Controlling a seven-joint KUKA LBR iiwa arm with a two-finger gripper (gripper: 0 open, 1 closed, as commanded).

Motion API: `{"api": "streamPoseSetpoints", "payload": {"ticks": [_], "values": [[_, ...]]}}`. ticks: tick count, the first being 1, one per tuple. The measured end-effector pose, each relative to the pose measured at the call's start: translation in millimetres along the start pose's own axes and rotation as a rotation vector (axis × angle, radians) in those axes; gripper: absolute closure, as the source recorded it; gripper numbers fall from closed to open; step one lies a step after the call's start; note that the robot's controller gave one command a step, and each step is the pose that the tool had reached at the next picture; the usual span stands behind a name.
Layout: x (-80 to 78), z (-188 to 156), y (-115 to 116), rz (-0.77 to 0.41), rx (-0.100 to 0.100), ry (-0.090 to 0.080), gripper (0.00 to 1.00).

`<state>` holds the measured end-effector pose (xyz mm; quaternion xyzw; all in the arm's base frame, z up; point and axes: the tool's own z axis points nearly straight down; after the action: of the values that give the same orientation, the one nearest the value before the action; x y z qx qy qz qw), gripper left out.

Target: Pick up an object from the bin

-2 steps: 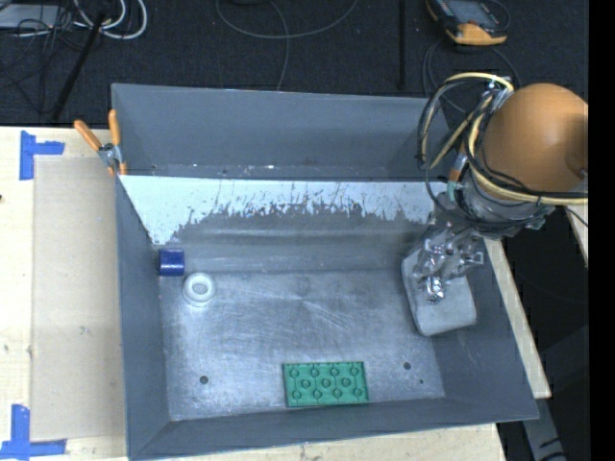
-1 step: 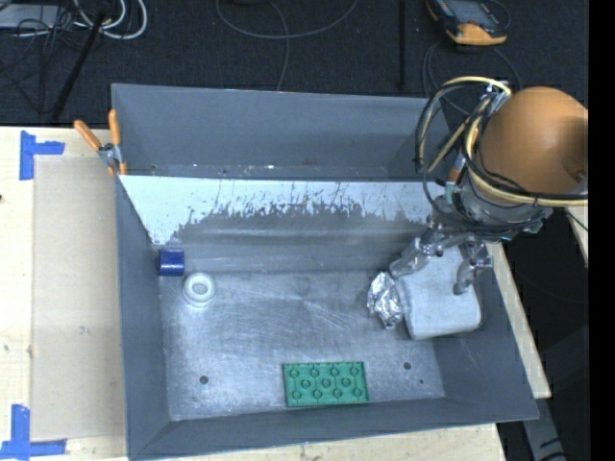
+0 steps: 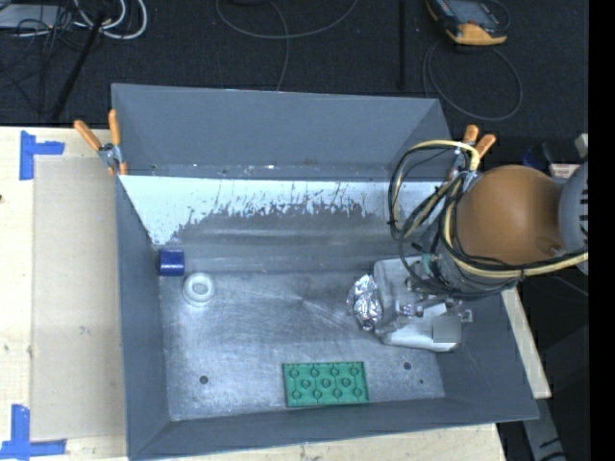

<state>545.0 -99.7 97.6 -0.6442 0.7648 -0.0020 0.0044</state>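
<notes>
Silver crumpled foil ball lies right of the middle of the bin, just beside your tool; whether the tool is open or gripping, you cannot tell.

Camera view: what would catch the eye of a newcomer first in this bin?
The robot's end effector stands low at the right of the bin, beside a crumpled silver foil ball. A green studded plate lies flat near the front wall, and a small blue block and a white ring sit together at the left.
</notes>
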Motion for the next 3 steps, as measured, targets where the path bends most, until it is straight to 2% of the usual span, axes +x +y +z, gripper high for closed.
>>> {"api": "streamPoseSetpoints", "payload": {"ticks": [1,2,3], "values": [[16.4,-5.9,-24.3,-0.245,-0.018,-0.016,0.0],[-108.0,17.0,27.7,-0.328,0.005,0.023,0.0],[-79.5,-19.1,48.1,-0.699,-0.012,0.0,0.0]]}}
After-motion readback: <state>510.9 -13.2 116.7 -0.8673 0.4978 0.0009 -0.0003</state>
